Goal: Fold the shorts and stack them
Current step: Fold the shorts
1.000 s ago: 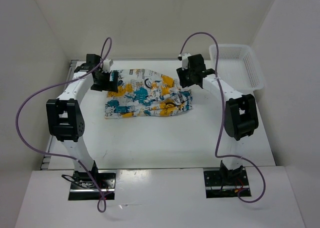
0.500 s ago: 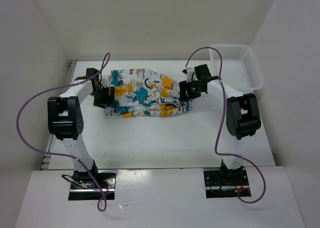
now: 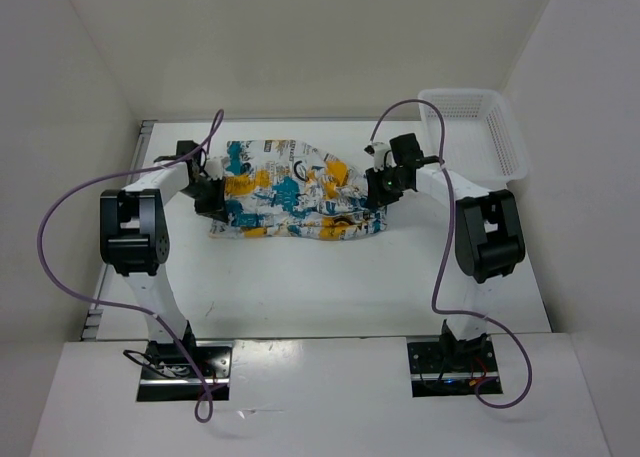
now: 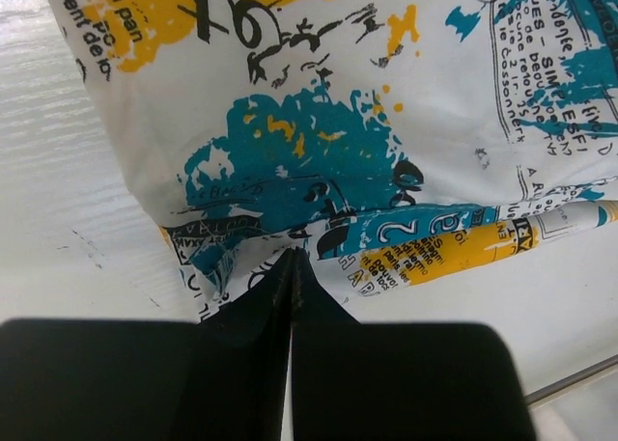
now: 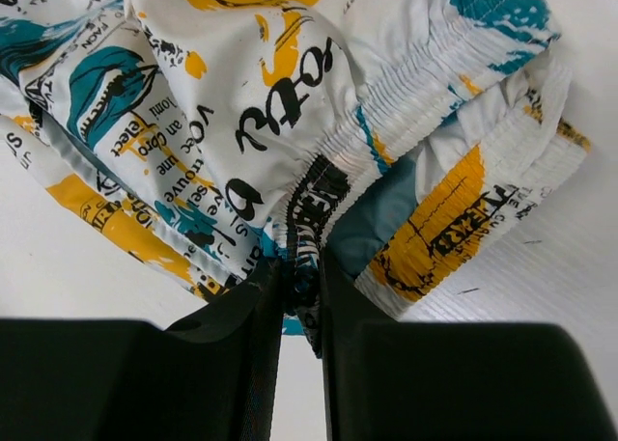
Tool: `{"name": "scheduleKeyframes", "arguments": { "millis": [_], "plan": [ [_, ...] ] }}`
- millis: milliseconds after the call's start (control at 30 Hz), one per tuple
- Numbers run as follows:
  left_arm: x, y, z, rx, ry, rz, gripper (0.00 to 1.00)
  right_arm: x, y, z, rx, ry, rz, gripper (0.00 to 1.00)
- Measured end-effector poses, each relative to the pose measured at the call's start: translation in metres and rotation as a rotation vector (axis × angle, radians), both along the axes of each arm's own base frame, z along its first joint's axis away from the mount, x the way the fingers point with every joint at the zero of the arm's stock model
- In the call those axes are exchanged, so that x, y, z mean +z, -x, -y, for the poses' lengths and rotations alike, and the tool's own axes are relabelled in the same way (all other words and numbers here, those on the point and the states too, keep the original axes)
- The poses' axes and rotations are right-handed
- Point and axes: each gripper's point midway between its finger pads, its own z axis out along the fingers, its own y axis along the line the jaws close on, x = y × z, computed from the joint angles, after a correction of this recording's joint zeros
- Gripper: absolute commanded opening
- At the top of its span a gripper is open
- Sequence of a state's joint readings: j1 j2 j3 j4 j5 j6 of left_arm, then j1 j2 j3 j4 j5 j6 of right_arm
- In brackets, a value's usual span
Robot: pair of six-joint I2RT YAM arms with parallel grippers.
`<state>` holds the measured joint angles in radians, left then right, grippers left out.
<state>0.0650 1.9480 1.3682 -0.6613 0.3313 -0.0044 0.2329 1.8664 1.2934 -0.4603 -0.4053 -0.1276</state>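
The shorts [image 3: 295, 189] lie spread out and rumpled on the white table, white fabric with teal, yellow-orange and black print. My left gripper [image 3: 209, 193] is at their left end. In the left wrist view its jaws are pressed together at the hem of the shorts [image 4: 319, 123], and the left gripper [image 4: 293, 256] rests on the cloth there. My right gripper [image 3: 381, 186] is at the right end. The right wrist view shows the right gripper [image 5: 301, 267] shut on a bunched fold of the elastic waistband of the shorts [image 5: 290, 94].
A white perforated plastic basket [image 3: 512, 137] stands at the back right corner of the table, just right of the right arm. White walls close in the table at the back and on both sides.
Both grippers came down from the far side onto the two ends of the shorts and closed, the left one fully, the right one on the waistband.
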Motion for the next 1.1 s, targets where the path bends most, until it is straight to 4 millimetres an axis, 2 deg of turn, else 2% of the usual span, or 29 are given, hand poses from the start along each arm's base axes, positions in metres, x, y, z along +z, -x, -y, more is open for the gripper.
{"name": "scheduleKeyframes", "arguments": {
  "millis": [133, 200, 233, 267, 300, 333, 433, 500, 800, 867, 1033, 1100],
  "plan": [
    [0.004, 0.004, -0.001, 0.002, 0.001, -0.011, 0.00, 0.011, -0.008, 0.000, 0.029, 0.012, 0.040, 0.14],
    [0.010, 0.006, -0.003, 0.009, -0.004, -0.006, 0.00, 0.017, -0.011, 0.000, 0.042, 0.013, 0.060, 0.19],
    [0.014, 0.006, -0.005, 0.013, -0.012, 0.004, 0.04, 0.020, -0.011, -0.001, 0.047, 0.011, 0.069, 0.19],
    [0.019, 0.004, -0.008, 0.019, -0.024, 0.017, 0.15, 0.023, -0.011, -0.001, 0.053, 0.010, 0.075, 0.20],
    [0.023, 0.003, -0.011, 0.023, -0.039, 0.029, 0.42, 0.025, -0.010, -0.001, 0.059, 0.008, 0.078, 0.20],
    [0.025, 0.001, -0.014, 0.023, -0.054, 0.041, 0.52, 0.027, -0.009, -0.002, 0.063, 0.006, 0.083, 0.20],
    [0.025, 0.000, -0.017, 0.034, -0.067, 0.047, 0.62, 0.032, -0.009, -0.002, 0.072, 0.001, 0.094, 0.20],
    [0.023, -0.001, -0.017, 0.035, -0.067, 0.044, 0.65, 0.033, -0.009, -0.002, 0.076, 0.000, 0.098, 0.20],
    [0.002, -0.007, -0.014, 0.031, -0.024, 0.026, 0.64, 0.033, -0.007, -0.004, 0.091, -0.005, 0.096, 0.20],
    [-0.004, -0.006, -0.012, 0.029, -0.015, 0.013, 0.61, 0.033, -0.007, -0.004, 0.093, -0.006, 0.096, 0.20],
    [-0.009, -0.009, -0.012, 0.030, -0.002, 0.010, 0.43, 0.033, -0.006, -0.005, 0.102, -0.010, 0.097, 0.20],
    [-0.008, -0.009, -0.011, 0.028, 0.003, 0.012, 0.43, 0.033, -0.006, -0.005, 0.103, -0.011, 0.098, 0.20]
  ]
}}
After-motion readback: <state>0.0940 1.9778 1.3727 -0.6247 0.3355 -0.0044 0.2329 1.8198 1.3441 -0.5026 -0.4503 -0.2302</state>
